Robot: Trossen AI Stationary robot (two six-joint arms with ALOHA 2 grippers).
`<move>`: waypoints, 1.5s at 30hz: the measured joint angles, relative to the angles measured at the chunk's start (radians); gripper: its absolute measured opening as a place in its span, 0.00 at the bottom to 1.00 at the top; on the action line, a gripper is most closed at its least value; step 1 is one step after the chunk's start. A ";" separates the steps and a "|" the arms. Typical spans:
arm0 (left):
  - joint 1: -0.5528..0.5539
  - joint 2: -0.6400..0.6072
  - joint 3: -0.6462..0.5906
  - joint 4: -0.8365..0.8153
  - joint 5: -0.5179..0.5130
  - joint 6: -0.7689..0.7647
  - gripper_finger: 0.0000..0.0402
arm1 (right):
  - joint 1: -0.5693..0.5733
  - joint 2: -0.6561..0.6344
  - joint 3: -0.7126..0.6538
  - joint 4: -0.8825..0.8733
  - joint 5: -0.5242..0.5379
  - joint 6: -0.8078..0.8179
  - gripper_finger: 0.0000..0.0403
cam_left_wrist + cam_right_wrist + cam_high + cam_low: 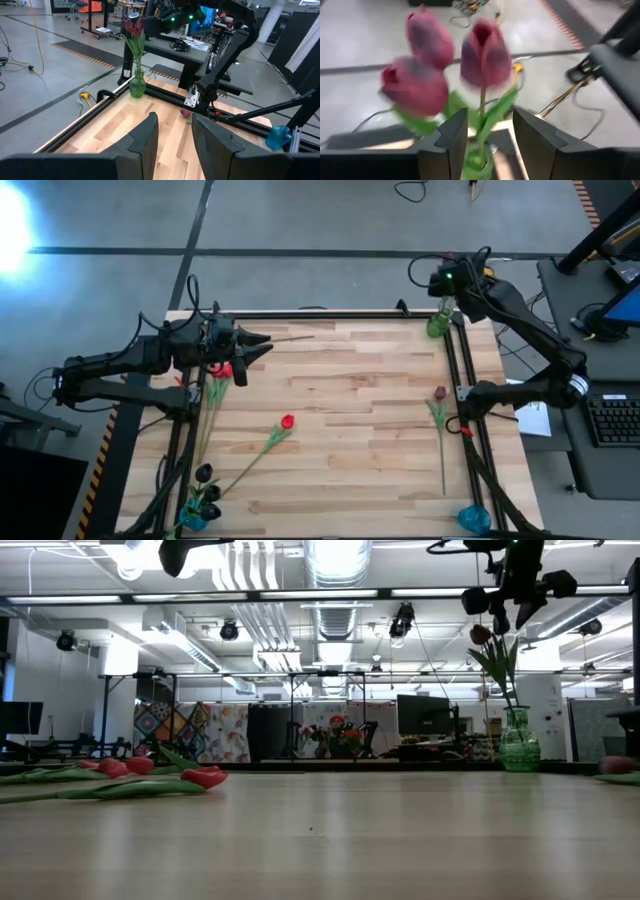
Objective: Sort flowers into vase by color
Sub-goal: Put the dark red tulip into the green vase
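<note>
A green glass vase (pixel 438 326) stands at the table's far right corner with three maroon flowers (pixel 485 47) upright in it. My right gripper (pixel 490 135) hovers above the vase, open, its fingers on either side of one thin stem (pixel 482 105) without touching it. A further maroon flower (pixel 439 393) lies flat by the right rail. One red flower (pixel 287 421) lies mid-table and two more under my left arm. Three near-black flowers (pixel 205 476) stand in a blue vase (pixel 192 518) at the near left. My left gripper (pixel 175 135) waits open above the far left.
A second blue vase (pixel 474 520) stands at the near right corner. Black rails (pixel 455 370) frame the table's sides and far edge. The wooden top (pixel 350 380) between the two arms is mostly bare planking. Desks and cables lie beyond the table.
</note>
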 joint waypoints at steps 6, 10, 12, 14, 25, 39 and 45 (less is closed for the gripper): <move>0.000 0.000 0.000 0.000 0.000 0.002 0.27 | -0.007 -0.009 0.000 -0.112 -0.138 0.043 0.41; 0.000 0.000 0.000 -0.001 0.000 0.004 0.27 | -0.007 0.011 0.000 -0.218 -0.193 0.068 0.44; 0.000 0.000 0.000 -0.006 0.005 0.004 0.27 | -0.007 0.013 0.000 -0.256 -0.208 0.075 0.45; 0.000 0.000 0.000 -0.013 0.012 0.004 0.27 | -0.007 0.008 0.000 -0.284 -0.234 0.075 0.47; 0.000 0.002 0.000 -0.049 0.027 0.038 0.27 | 0.124 -0.086 -0.017 -0.348 -0.668 0.215 0.45; 0.000 0.047 -0.001 -0.034 0.027 0.103 0.27 | 0.740 -0.017 -0.356 -0.358 -0.937 0.768 0.44; 0.000 0.056 -0.001 -0.040 0.027 0.102 0.27 | 0.775 0.052 -0.496 -0.293 -0.921 0.855 0.41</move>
